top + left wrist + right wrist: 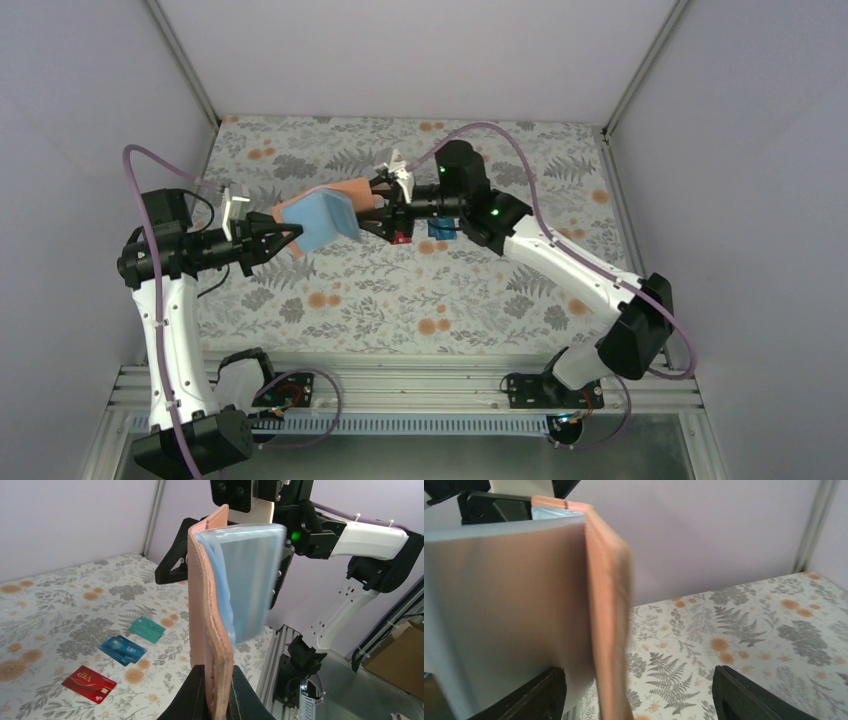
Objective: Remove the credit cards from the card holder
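The card holder (pixel 322 214) hangs in the air over the left part of the table, reddish-brown outside with a light blue flap (pixel 250 580) folded out. My left gripper (pixel 293 237) is shut on its near edge (pixel 215 645). My right gripper (pixel 373 207) stands open around the holder's far end, one finger (pixel 531 695) by the blue flap and the other (pixel 749 695) well away from the brown edge (pixel 606 630). Several credit cards lie flat on the table: red (pixel 89 683), blue (pixel 122 649) and teal (pixel 146 629). The top view shows the red card (pixel 403 238) and the blue cards (pixel 438 228) under the right arm.
The floral tablecloth (pixel 420 300) covers the table, with white walls on three sides. An aluminium rail (pixel 400 385) carrying both arm bases runs along the near edge. A purple cable (pixel 520 160) loops over the right arm.
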